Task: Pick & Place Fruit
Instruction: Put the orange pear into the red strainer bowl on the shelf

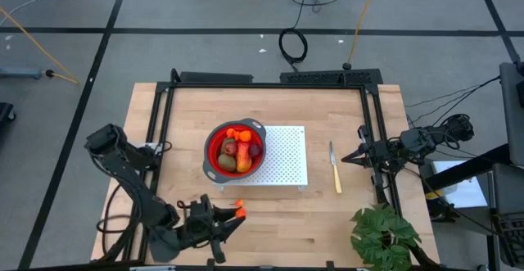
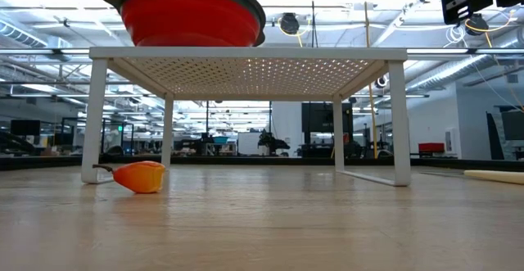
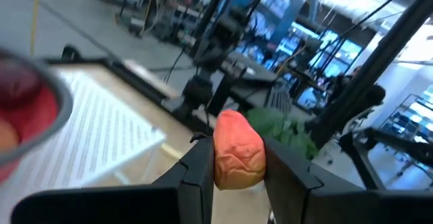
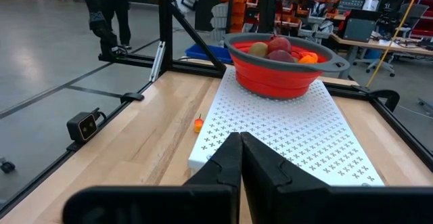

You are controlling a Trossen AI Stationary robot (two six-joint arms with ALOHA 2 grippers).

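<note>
- The left gripper point(image 1: 237, 213) hovered near the table's point(image 1: 270, 214) 7 o'clock corner, its jaws clamped on a small orange fruit piece point(image 3: 237, 150); in the left wrist view that piece sat pinched between the two dark fingers point(image 3: 197, 170).
- A second small orange piece point(image 2: 141, 176) lay on the table close beside one leg of the white perforated stand point(image 1: 282, 156), at about 7 o'clock from the bowl.
- The red bowl point(image 1: 214, 158) with a grey rim stood on the stand's 9 o'clock end, near the table's middle.
- Inside the bowl lay the rest of the fruit point(image 1: 237, 150): an olive-brown oval, dark red balls, an orange-yellow oblong and orange bits toward the bowl's 12 o'clock side.
- The right gripper point(image 1: 345, 158) waited at the table's 3 o'clock edge, its jaws pressed together and holding nothing.
- A yellow-handled knife point(image 1: 335, 171) lay on the table between the stand and the right gripper.
- A green leafy plant point(image 1: 383, 237) stood at the table's 5 o'clock corner.
</note>
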